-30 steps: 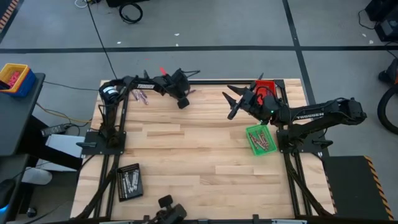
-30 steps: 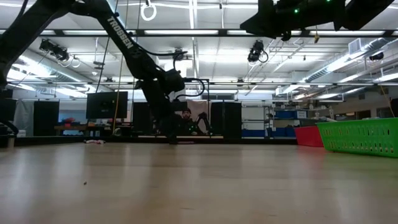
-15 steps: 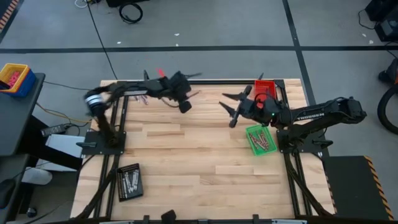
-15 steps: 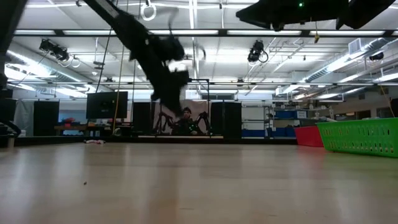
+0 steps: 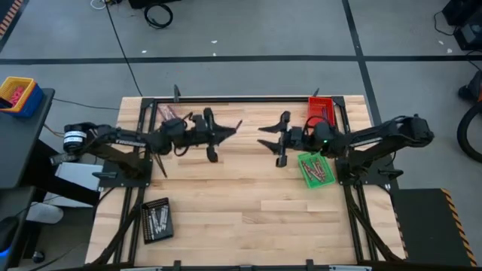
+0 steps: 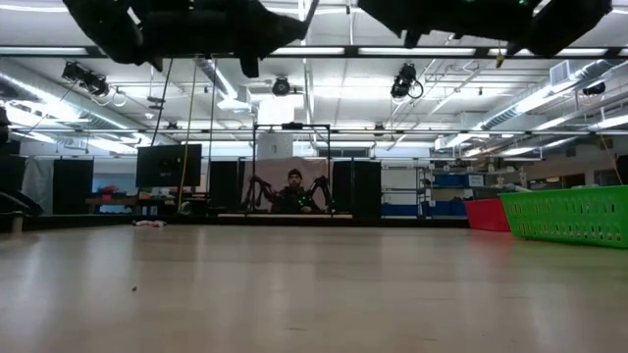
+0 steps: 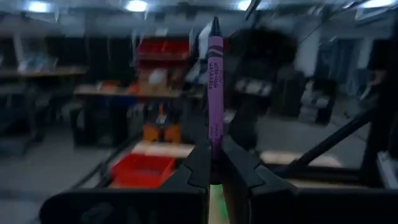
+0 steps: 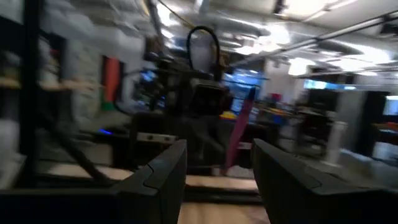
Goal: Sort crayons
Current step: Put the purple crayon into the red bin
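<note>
Facing across table centre | left gripper [image 5: 226,129] pinching purple crayon [image 7: 215,87], long axis pointing upward | right jaws spread, facing crayon's side, nearer green tray [image 5: 304,170].

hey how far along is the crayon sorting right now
Partly done. Several crayons already lie in the green tray and the black tray. In hand: the left claw is shut on a purple crayon, raised over the table opposite the open right claw, perhaps for a handover. Left: a few loose crayons at the table's far left edge.
</note>
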You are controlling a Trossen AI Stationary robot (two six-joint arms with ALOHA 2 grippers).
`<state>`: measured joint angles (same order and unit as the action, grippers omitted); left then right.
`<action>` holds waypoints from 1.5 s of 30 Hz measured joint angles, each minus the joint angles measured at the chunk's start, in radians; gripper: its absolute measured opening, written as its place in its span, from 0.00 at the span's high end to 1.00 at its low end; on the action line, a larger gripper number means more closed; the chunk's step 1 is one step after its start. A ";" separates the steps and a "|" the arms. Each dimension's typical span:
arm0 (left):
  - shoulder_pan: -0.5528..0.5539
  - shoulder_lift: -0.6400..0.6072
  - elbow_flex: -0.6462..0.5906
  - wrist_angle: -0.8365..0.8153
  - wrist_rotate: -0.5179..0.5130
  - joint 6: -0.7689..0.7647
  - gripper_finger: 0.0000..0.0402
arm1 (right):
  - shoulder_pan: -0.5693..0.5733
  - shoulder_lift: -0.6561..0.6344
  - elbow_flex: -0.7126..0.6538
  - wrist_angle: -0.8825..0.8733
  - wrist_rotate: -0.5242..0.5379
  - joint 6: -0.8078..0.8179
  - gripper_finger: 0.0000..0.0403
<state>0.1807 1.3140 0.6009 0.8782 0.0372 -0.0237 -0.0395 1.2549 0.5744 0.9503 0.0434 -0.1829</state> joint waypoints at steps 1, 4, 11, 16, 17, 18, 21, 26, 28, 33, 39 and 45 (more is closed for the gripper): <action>-0.022 0.011 0.000 0.024 -0.012 0.014 0.94 | 0.000 0.036 0.009 0.037 -0.018 0.024 0.54; -0.078 0.044 0.002 0.053 -0.028 0.052 0.94 | 0.006 0.147 0.051 0.111 -0.018 0.084 0.52; -0.162 0.055 0.014 0.118 -0.051 0.094 0.94 | 0.033 0.250 0.117 0.185 -0.020 0.094 0.53; -0.181 0.081 0.014 0.153 -0.099 0.114 0.94 | 0.057 0.304 0.181 0.188 -0.065 0.095 0.56; -0.180 0.091 0.014 0.161 -0.099 0.115 0.94 | 0.061 0.319 0.194 0.189 -0.062 0.094 0.56; -0.180 0.101 0.014 0.177 -0.097 0.117 0.94 | 0.065 0.333 0.203 0.190 -0.055 0.095 0.57; -0.183 0.125 0.014 0.194 -0.102 0.102 0.94 | 0.071 0.358 0.213 0.191 -0.008 0.094 0.60; -0.192 0.137 0.014 0.200 -0.104 0.098 0.94 | 0.071 0.361 0.208 0.183 0.042 0.095 0.67; -0.197 0.137 0.014 0.207 -0.104 0.098 0.94 | 0.072 0.352 0.204 0.178 0.042 0.096 0.71; -0.211 0.131 0.014 0.211 -0.105 0.118 0.94 | 0.074 0.325 0.201 0.139 0.023 0.122 0.77; -0.219 0.131 0.014 0.217 -0.104 0.122 0.94 | 0.074 0.300 0.201 0.095 -0.008 0.136 0.79; -0.220 0.131 0.014 0.220 -0.099 0.130 0.94 | 0.073 0.299 0.201 0.089 -0.024 0.146 0.82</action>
<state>-0.0393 1.4452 0.6151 1.0977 -0.0618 0.1063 0.0338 1.5539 0.7757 1.0396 0.0193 -0.0373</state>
